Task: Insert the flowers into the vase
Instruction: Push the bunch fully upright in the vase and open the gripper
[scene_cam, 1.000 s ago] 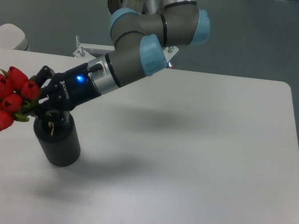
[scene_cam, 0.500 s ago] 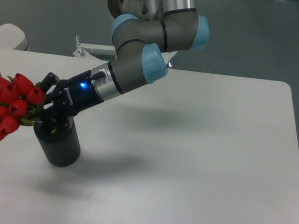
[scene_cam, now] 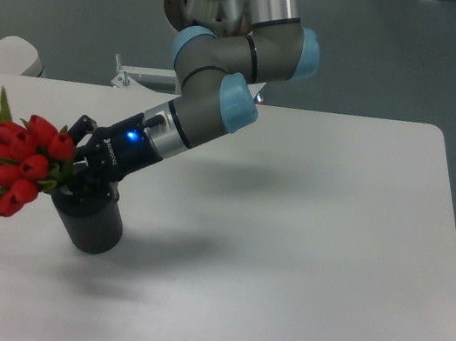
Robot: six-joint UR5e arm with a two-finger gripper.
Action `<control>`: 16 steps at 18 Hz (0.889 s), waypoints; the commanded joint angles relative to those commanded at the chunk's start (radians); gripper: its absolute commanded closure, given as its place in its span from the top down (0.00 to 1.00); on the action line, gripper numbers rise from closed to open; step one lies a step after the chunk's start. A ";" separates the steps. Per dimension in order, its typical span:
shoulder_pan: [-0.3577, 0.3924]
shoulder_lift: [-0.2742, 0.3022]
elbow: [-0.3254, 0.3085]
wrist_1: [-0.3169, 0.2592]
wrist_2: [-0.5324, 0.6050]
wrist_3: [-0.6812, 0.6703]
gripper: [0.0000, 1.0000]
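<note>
Gripping red tulips (scene_cam: 19,163), dark cylindrical vase (scene_cam: 89,218)

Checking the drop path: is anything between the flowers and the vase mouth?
Nothing separate shows in the camera view. The flowers, held by the gripper, lean left right at the vase mouth; the gripper hides where the stems end.

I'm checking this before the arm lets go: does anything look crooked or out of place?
Yes. The flowers lean sharply to the left, their red heads hanging past the rim of the vase rather than standing above it. The gripper is shut on the stems right at the vase mouth. Nothing looks spilled or broken.
</note>
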 joint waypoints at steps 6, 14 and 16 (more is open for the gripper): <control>0.018 0.002 -0.014 0.000 0.000 0.020 0.73; 0.040 0.006 -0.031 0.000 0.002 0.032 0.95; 0.051 0.009 -0.049 0.000 0.003 0.061 0.95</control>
